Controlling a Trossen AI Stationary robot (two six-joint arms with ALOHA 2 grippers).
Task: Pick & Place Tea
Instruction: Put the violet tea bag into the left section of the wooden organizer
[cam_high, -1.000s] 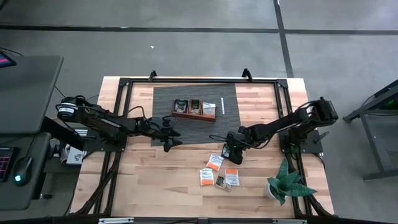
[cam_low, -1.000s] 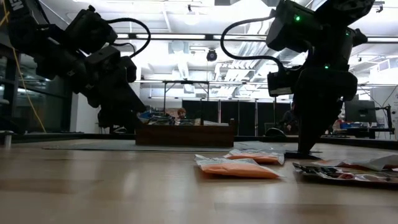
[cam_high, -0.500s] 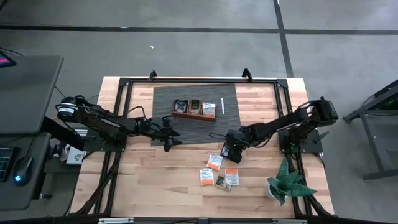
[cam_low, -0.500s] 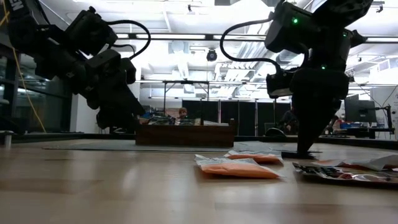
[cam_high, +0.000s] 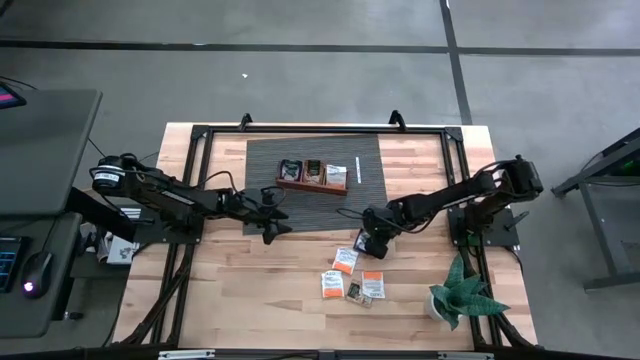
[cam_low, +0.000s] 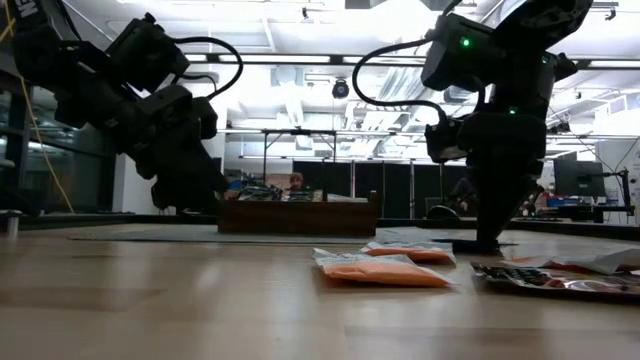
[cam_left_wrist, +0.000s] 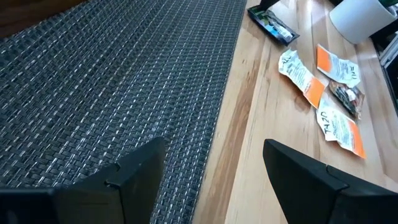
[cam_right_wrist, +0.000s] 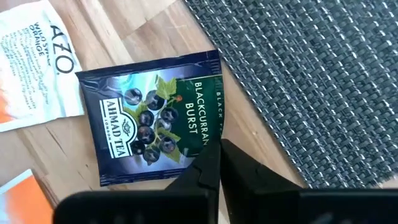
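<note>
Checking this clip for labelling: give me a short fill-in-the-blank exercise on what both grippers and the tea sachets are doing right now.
1. The right gripper is ____ on the edge of the dark blackcurrant sachet.
2. That sachet lies on the wood beside the woven ____ mat.
3. The left gripper hovers with its fingers ____, holding nothing.
4. The wooden tray sits on the ____.

Missing words: shut; grey; open; mat
</note>
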